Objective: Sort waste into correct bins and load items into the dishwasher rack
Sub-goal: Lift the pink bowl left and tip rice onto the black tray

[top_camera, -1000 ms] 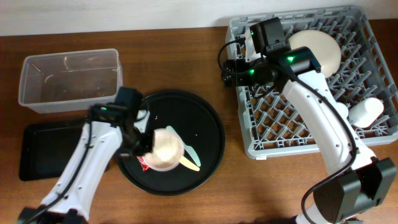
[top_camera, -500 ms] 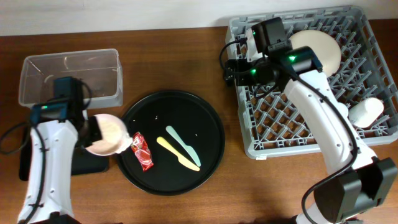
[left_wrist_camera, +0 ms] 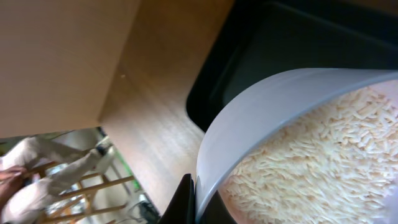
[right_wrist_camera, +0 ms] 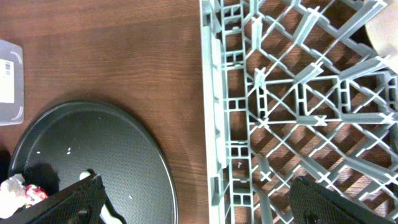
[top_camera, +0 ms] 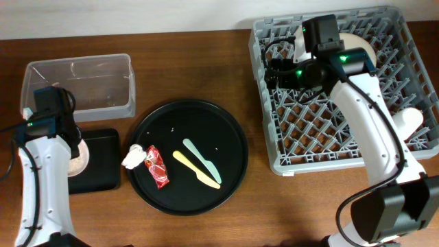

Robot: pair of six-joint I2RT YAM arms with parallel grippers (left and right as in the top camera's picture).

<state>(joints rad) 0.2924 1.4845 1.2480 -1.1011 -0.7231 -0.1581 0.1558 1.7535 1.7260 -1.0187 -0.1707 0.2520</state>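
My left gripper [left_wrist_camera: 195, 198] is shut on the rim of the pinkish-white bowl [left_wrist_camera: 292, 99]. The bowl is tilted, holds the rice [left_wrist_camera: 311, 162], and hangs over the shallow black tray [top_camera: 103, 161] at the far left. The crumpled tissue [top_camera: 134, 158], red wrapper [top_camera: 156, 168], yellow utensil [top_camera: 195, 169] and mint utensil [top_camera: 202, 161] lie on the round black tray [top_camera: 219, 130]. My right gripper [right_wrist_camera: 202, 202] stands open above the left edge of the grey rack [top_camera: 329, 137]. In the rack are the cream plate [top_camera: 360, 48] and a white cup [top_camera: 405, 123].
The clear tub [top_camera: 79, 86] stands behind the shallow black tray, its corner [right_wrist_camera: 9, 81] showing in the right wrist view. A strip of bare wooden table [top_camera: 255, 137] lies between the round tray and the rack. The left table edge [left_wrist_camera: 109, 118] is near the bowl.
My left arm carried the bowl off the round tray, leftward to above the shallow black tray, uncovering the tissue and wrapper. My right arm shifted rightward over the rack, still open.
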